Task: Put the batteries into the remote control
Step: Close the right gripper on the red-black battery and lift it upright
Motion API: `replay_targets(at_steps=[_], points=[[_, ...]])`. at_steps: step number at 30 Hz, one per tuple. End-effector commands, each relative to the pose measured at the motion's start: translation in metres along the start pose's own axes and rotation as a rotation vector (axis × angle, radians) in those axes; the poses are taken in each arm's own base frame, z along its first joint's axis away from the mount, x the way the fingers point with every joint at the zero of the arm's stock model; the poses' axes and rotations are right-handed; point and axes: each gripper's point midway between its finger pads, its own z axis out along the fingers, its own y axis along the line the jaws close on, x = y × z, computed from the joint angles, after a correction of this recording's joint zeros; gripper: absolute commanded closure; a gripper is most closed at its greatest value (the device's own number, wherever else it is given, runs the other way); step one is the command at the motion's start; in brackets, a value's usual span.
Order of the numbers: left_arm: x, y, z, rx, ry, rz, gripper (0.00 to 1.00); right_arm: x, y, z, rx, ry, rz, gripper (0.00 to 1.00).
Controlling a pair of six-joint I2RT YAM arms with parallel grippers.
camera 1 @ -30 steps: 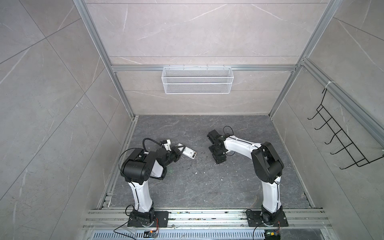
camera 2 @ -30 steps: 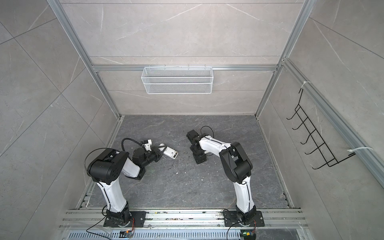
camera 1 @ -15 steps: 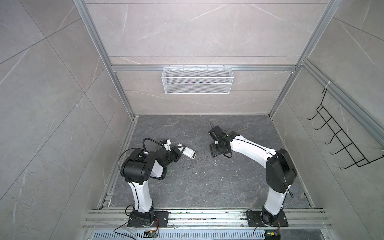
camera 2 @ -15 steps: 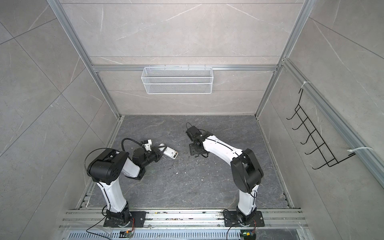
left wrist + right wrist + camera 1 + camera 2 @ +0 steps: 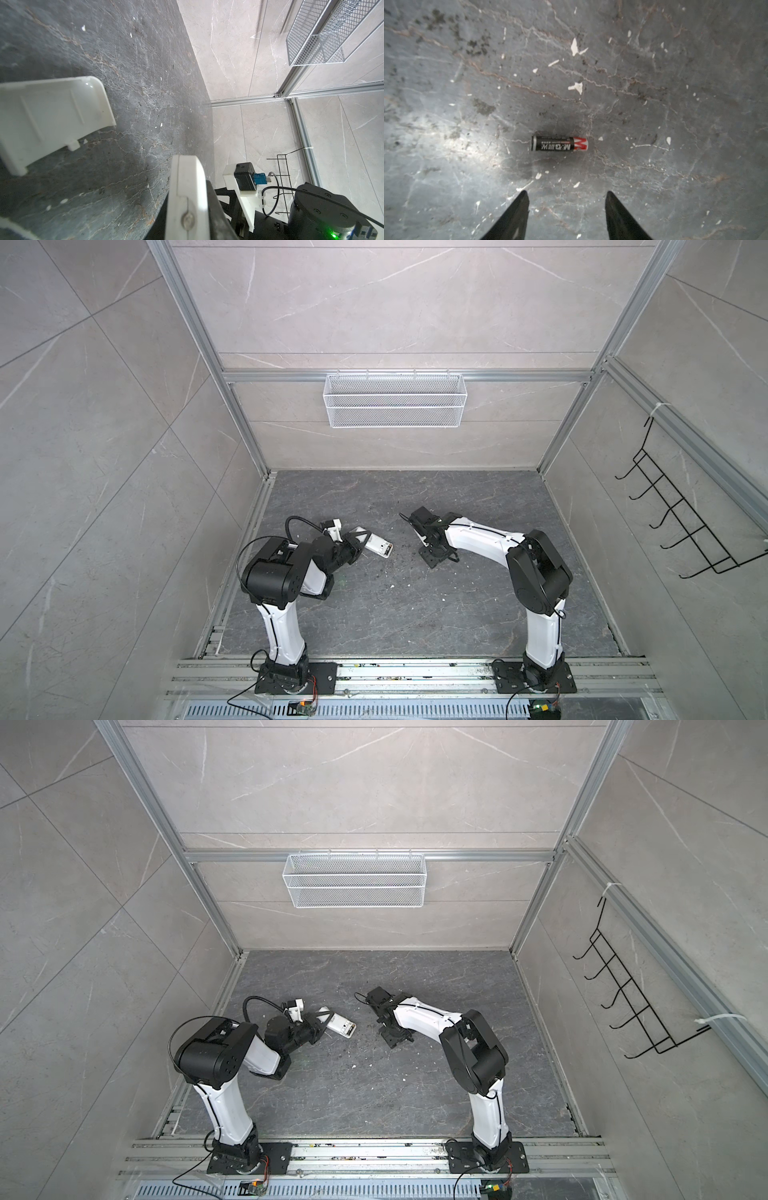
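Meeting first, at the near edge, a ribbed metal rail (image 5: 415, 674) carrying both arms' black bases. Crossing from there onto the tabletop (image 5: 415, 614), a dark grey stone-look slab veined with pale lines and littered with white chips (image 5: 576, 87).

Hovering above that slab with the right fingers (image 5: 517, 214) pointing down, two black tapering tips standing moderately apart and gripping nothing. Looking past them onto a battery (image 5: 559, 143) lying flat just beyond the tips, untouched. Running its long axis crosswise to the reach of the fingers, parallel to the gap between them. Showing a slim black cylinder with white lettering and a red band at one end, slightly blurred. Failing to pick that battery out in both top views, too small or hidden under the right arm.

Pinching the remote control (image 5: 376, 547) between the left fingers (image 5: 215, 220), clamped on the end nearer the left arm. Pointing its long axis diagonally, free end aimed at the tabletop's middle and the right arm, with a dark recess there too small to read. Presenting the remote control (image 5: 187, 187) edge-on in the left wrist view, only a thin white rim with a seam and a screw. Not telling whether touching the tabletop.

Passing a white plastic cover (image 5: 52, 120) lying beside it, round-cornered, small tab on one edge, partly cut off.

Reaching, farthest back, a white wire-mesh basket (image 5: 395, 406) on the wall and a black hook rack (image 5: 688, 522) on the right wall.
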Motion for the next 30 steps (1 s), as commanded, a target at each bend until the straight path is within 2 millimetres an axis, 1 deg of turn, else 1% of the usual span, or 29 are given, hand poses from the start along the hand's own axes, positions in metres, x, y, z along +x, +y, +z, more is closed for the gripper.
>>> replay_targets(at_steps=[1,6,14,23,30], points=[[-0.009,-0.026,0.001,0.086,-0.020,0.068,1.00,0.002,-0.001,0.009,0.013,0.042,-0.041,0.42],[-0.009,-0.026,0.001,0.086,-0.019,0.067,1.00,0.000,0.002,0.018,0.008,0.052,-0.054,0.44],[-0.009,-0.027,0.001,0.089,-0.019,0.073,1.00,-0.005,0.001,0.023,-0.002,0.070,-0.074,0.47],[-0.008,-0.027,0.002,0.091,-0.012,0.067,1.00,-0.007,0.002,0.033,-0.032,0.092,-0.090,0.47],[-0.008,-0.025,0.002,0.088,-0.012,0.066,1.00,-0.012,0.007,0.040,-0.053,0.112,-0.111,0.47]])
